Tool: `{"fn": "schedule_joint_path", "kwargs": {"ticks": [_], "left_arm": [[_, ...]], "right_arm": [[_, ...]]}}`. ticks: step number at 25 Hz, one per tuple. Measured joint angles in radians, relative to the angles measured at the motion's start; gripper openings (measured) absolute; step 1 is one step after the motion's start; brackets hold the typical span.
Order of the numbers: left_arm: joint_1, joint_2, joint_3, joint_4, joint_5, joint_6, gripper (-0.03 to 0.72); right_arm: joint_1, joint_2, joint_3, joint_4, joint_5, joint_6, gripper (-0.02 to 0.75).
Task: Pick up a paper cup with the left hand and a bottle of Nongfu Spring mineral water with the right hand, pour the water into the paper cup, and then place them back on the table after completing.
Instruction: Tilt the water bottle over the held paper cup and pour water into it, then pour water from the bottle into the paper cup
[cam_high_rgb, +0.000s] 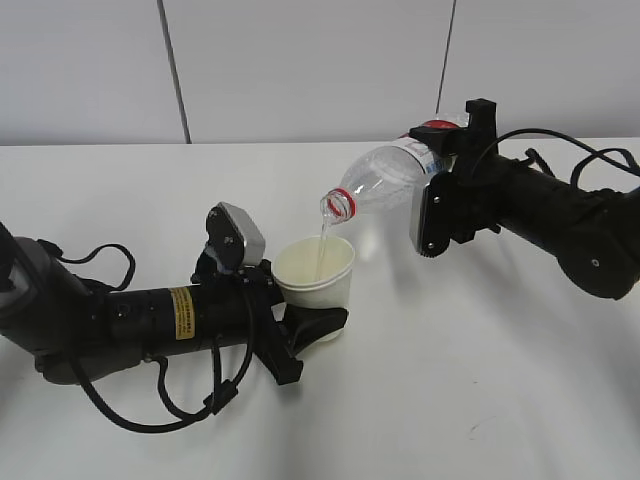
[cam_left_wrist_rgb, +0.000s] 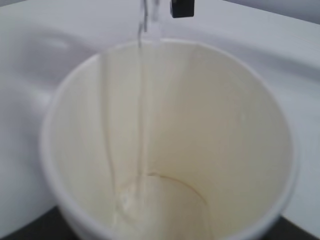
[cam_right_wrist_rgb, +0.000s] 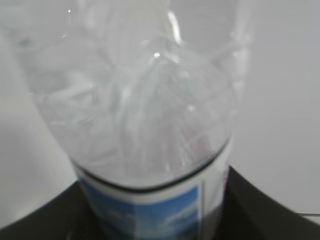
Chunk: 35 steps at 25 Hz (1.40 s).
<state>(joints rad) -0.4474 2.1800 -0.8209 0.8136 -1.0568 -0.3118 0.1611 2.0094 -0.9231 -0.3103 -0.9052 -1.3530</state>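
Note:
My left gripper, on the arm with the yellow sticker, is shut on a white paper cup and holds it upright just above the white table. My right gripper is shut on a clear water bottle with a blue-and-white label. The bottle is tilted, its red-ringed neck over the cup's rim. A thin stream of water runs into the cup. In the left wrist view the cup fills the frame and water pools at its bottom.
A grey wall with dark vertical seams stands behind the table. Black cables loop under the left arm. A small scuff mark shows on the table at the front right.

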Motion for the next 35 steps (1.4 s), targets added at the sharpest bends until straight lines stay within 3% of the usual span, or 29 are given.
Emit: {"fn": "schedule_joint_path", "kwargs": {"ticks": [35], "left_arm": [[0.0,0.0,0.0,0.008,0.005,0.0,0.377]], "right_arm": [[0.0,0.0,0.0,0.008,-0.026,-0.048,0.368]]}}
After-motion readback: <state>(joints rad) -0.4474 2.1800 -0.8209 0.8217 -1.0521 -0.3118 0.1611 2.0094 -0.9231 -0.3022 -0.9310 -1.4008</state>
